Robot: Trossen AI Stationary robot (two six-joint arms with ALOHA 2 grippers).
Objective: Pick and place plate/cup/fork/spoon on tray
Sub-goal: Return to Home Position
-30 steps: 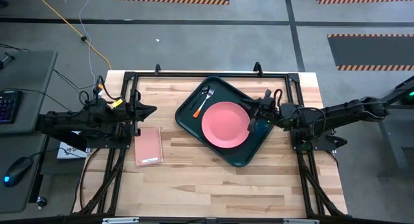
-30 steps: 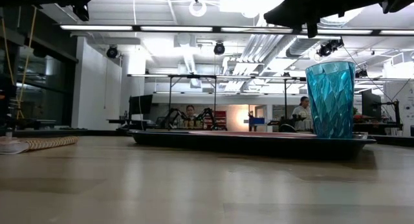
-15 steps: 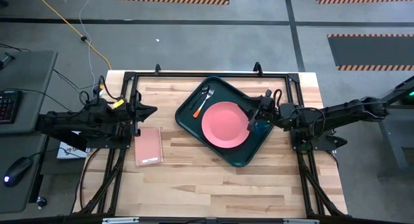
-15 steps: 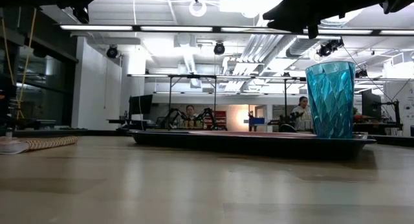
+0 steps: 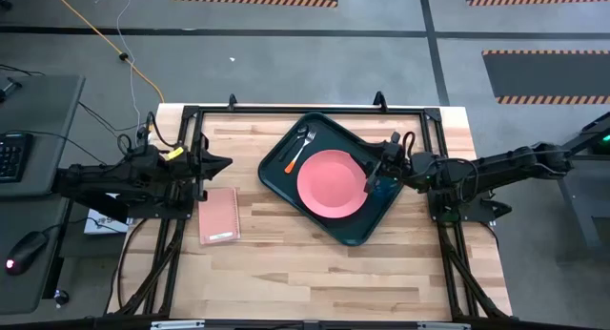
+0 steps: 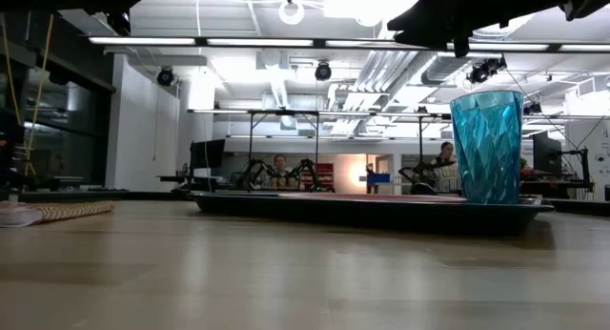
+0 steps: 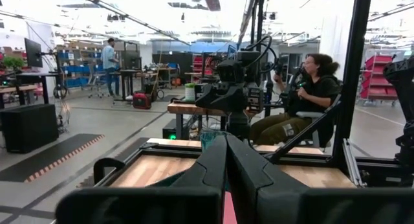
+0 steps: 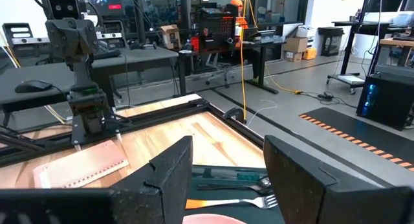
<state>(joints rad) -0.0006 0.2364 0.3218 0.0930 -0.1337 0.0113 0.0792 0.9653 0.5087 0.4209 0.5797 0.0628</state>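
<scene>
The dark green tray (image 5: 286, 182) lies turned at an angle on the middle of the table. On it rest the salmon-pink plate (image 5: 332, 182), the orange-handled fork (image 5: 297, 153) and the dark spoon (image 5: 292, 145). The teal cup (image 6: 487, 147) stands upright on the tray's right part (image 6: 372, 208). My right gripper (image 5: 374, 173) hangs open just above the cup, with a gap to its rim in the low view; its fingers (image 8: 171, 169) stand partly apart. My left gripper (image 5: 225, 163) waits shut at the table's left, clear of the tray.
A pink spiral notebook (image 5: 219, 216) lies on the wood left of the tray. A black metal frame (image 5: 305, 111) runs around the table's far and side edges. Bare wood lies along the near edge. People sit in the room beyond.
My right gripper's fingers have spread apart above the cup. The cup has kept still, upright on the tray.
</scene>
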